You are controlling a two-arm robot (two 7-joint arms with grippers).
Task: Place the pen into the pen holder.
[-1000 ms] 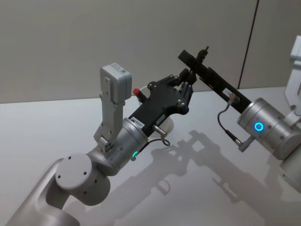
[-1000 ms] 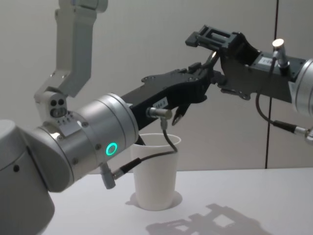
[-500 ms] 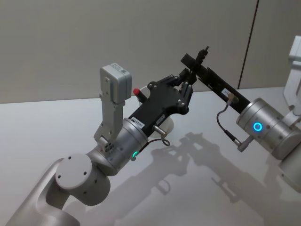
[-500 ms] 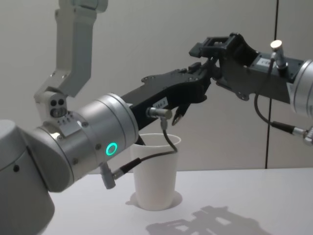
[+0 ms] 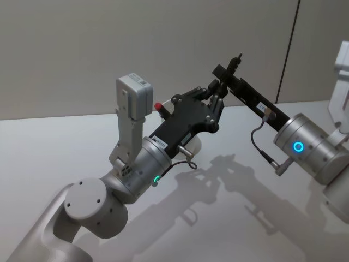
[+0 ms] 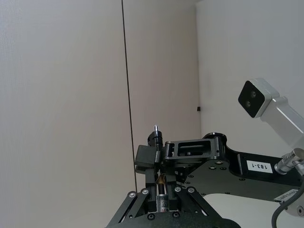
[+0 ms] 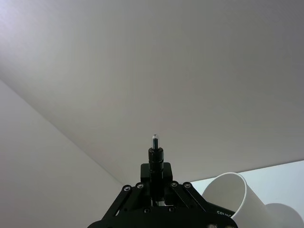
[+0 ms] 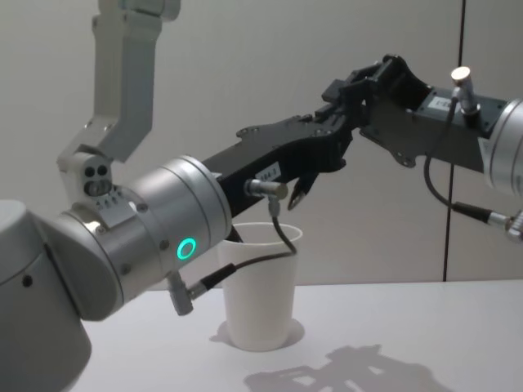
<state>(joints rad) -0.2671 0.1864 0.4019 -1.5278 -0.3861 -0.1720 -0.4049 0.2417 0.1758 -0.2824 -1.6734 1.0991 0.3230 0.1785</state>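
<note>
High up over the tabletop (image 8: 392, 327), pen (image 7: 155, 153) standing upright, pinched tight by both left pincer (image 8: 333, 131) and right pincer (image 8: 345, 91); white pen holder (image 8: 260, 286) lower down, mouth up, nearer the left arm.

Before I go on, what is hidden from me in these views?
- Pen: head view, barrel covered by the left pincer and right pincer; its tip pokes out.
- Pen holder: head view, mostly behind the left arm.
- Pen holder's inside: chest view, side-on, wall hides it.
- Pen holder's base: right wrist view, cut by the edge.
</note>
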